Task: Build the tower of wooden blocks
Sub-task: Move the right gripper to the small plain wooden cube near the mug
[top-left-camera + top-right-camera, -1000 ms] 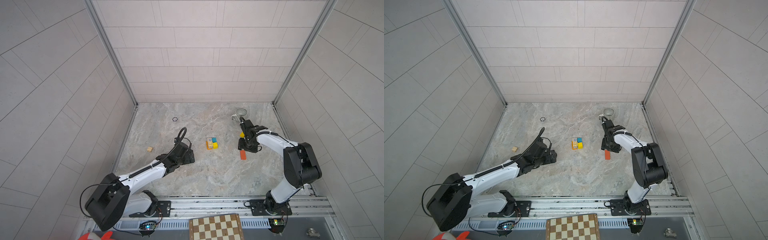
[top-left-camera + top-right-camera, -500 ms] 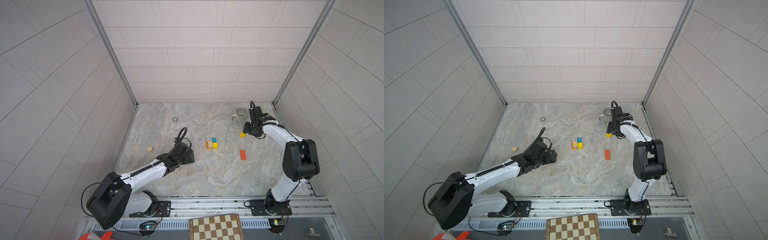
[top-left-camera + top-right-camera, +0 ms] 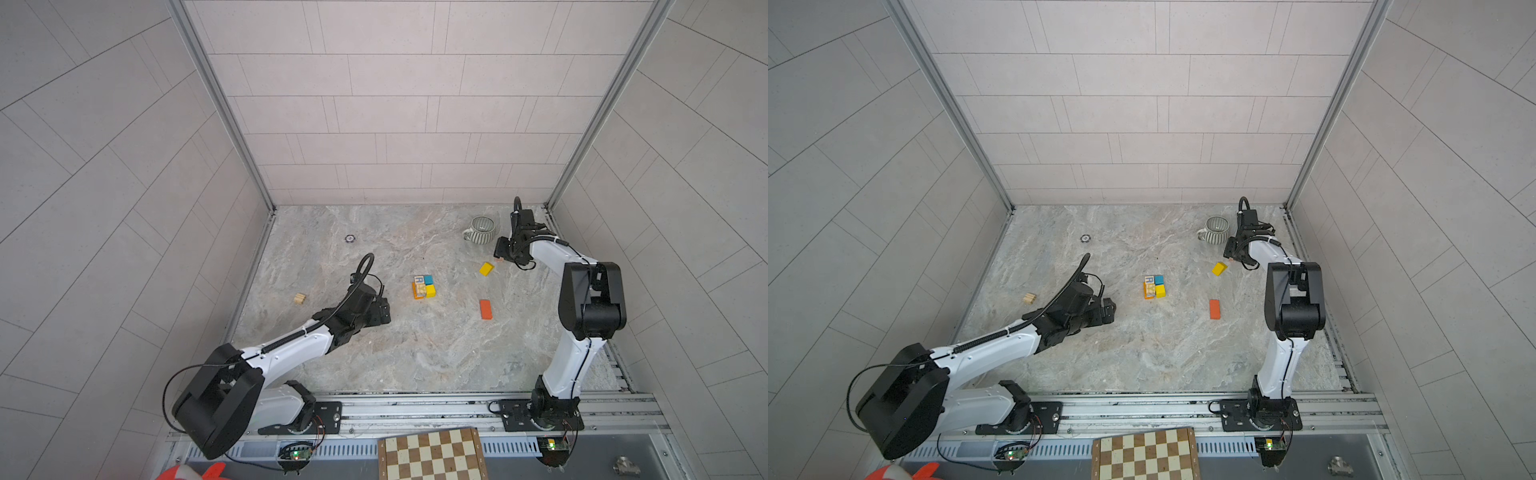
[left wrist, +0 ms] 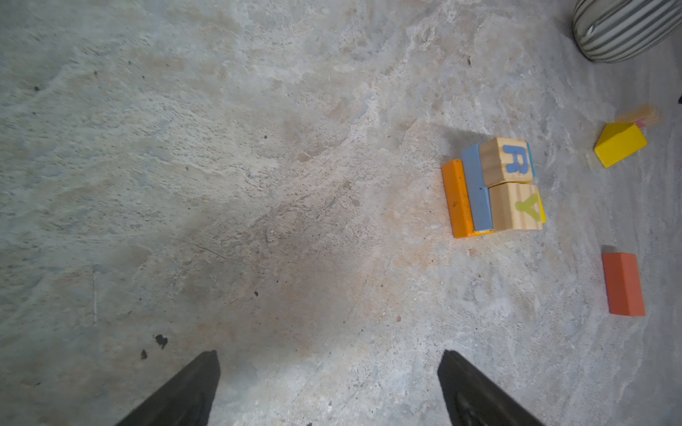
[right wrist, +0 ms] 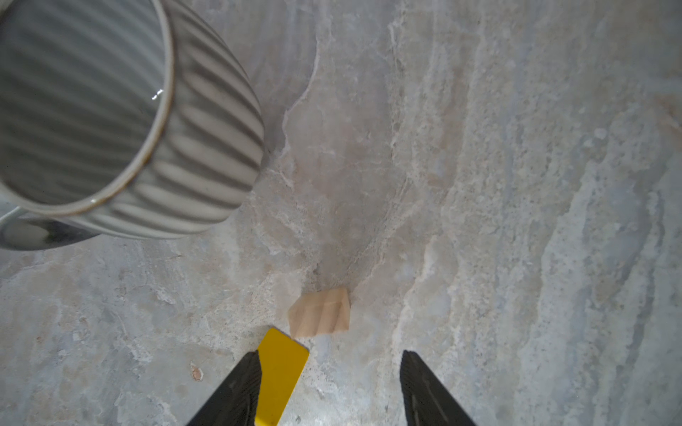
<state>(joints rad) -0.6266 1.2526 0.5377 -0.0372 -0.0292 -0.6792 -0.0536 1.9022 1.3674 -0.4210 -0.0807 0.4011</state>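
The tower [image 3: 424, 286] [image 3: 1154, 286] is a low cluster at mid-floor: an orange slab, a blue slab and lettered cubes R and Y [image 4: 494, 188]. A loose yellow block [image 3: 486, 269] [image 3: 1219, 268] lies right of it, and an orange-red block [image 3: 485, 309] [image 4: 623, 284] lies nearer the front. My right gripper [image 3: 502, 251] [image 5: 329, 353] is open behind and to the right of the yellow block [image 5: 280, 372], which touches no finger. A small natural wood block [image 5: 320, 312] looks blurred just past the fingertips. My left gripper [image 3: 385, 312] [image 4: 328, 352] is open and empty, left of the tower.
A grey-striped mug [image 3: 481, 228] [image 5: 110, 121] stands close behind the right gripper. A natural cube [image 3: 299, 298] [image 3: 1029, 297] lies far left. A small ring [image 3: 350, 238] sits at the back. A chessboard [image 3: 432, 455] lies outside the front rail.
My right gripper has moved from beside the orange-red block back toward the mug. The left arm and the tower have not moved.
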